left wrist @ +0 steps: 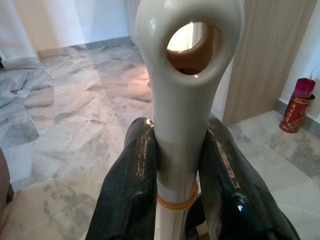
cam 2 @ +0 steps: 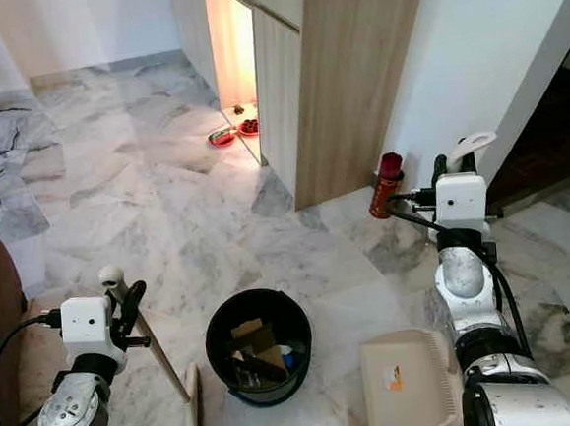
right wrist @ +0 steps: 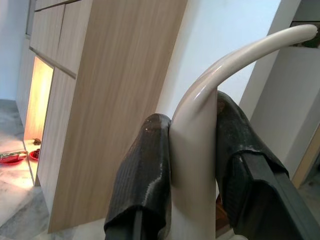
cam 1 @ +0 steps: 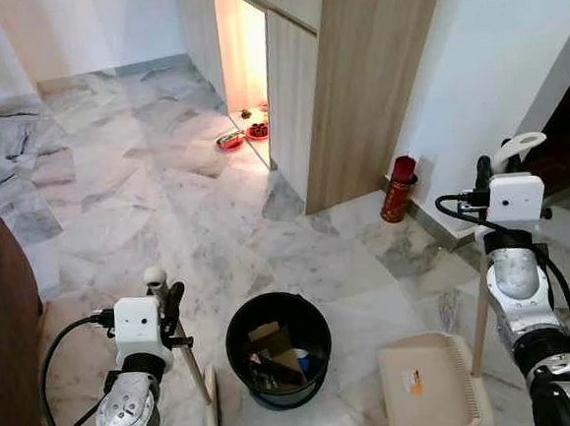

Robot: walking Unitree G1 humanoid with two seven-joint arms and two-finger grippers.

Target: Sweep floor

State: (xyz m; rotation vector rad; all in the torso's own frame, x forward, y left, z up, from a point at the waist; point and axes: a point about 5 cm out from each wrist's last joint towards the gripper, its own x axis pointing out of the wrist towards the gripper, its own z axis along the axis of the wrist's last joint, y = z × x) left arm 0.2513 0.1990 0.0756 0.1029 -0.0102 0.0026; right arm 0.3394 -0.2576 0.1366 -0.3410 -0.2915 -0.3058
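With the left hand (left wrist: pixel 177 165) pinching the cream plastic broom handle (left wrist: pixel 186 100) and the right hand (right wrist: pixel 192 165) pinching the curved cream dustpan handle (right wrist: pixel 200 150), a wide sweep near lower centre might tip the round black plastic bin (cam 1: pixel 278 347).

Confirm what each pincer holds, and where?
Left pincer grips the broom at its handle top; right pincer grips the dustpan handle near its curved end.

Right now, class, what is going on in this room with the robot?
The robot stands on a grey-white marble floor with sweeping tools in both grippers. Its left gripper is shut on the cream handle of a broom, whose head rests on the floor. Its right gripper is shut on the curved cream handle of a beige upright dustpan. Between them sits a round black bin holding scraps. A red canister stands beside the wooden cabinet.
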